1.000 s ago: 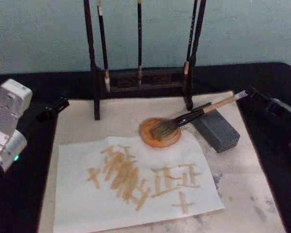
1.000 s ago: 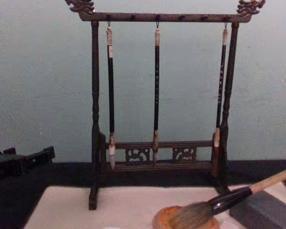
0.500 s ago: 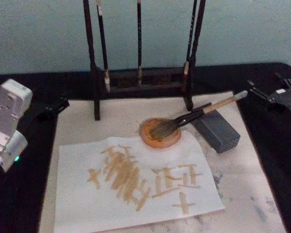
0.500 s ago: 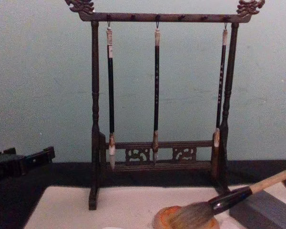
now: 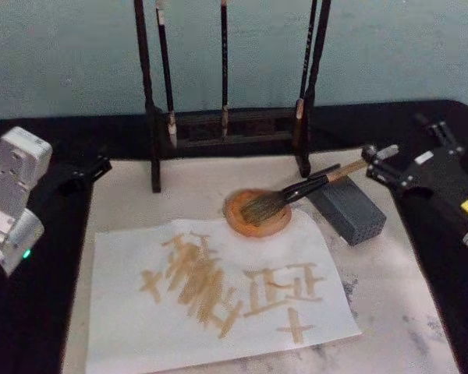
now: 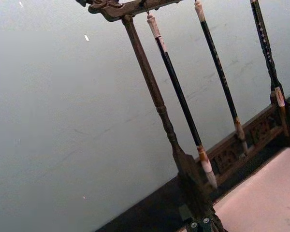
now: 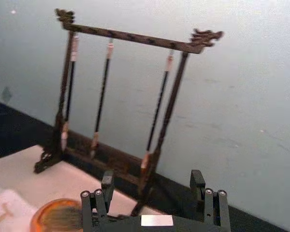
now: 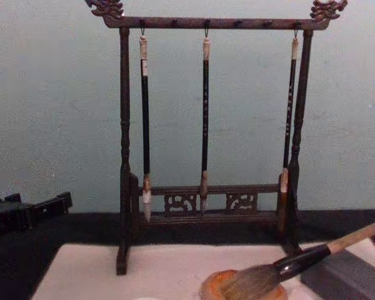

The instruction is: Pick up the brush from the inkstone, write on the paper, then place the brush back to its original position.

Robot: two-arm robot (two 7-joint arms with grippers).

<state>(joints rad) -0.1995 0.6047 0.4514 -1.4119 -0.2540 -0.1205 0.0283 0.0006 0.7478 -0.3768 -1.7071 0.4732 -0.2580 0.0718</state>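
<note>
Right pincer (image 5: 380,162) closing in from 3 o'clock, now well above white end cap of brush (image 5: 296,192) — a second ago sitting farther off at tabletop edge. Jaws spread wide, gripping nothing yet. Brush not moving: bristles lying on inkstone (image 5: 257,213), handle propped over grey block (image 5: 346,207), pointing toward 2 o'clock. Paper (image 5: 218,292) at 6 o'clock already carrying tan strokes. Judging pickup approach under way. Left pincer (image 5: 90,170) idling at 9 o'clock, fingers wide open.
</note>
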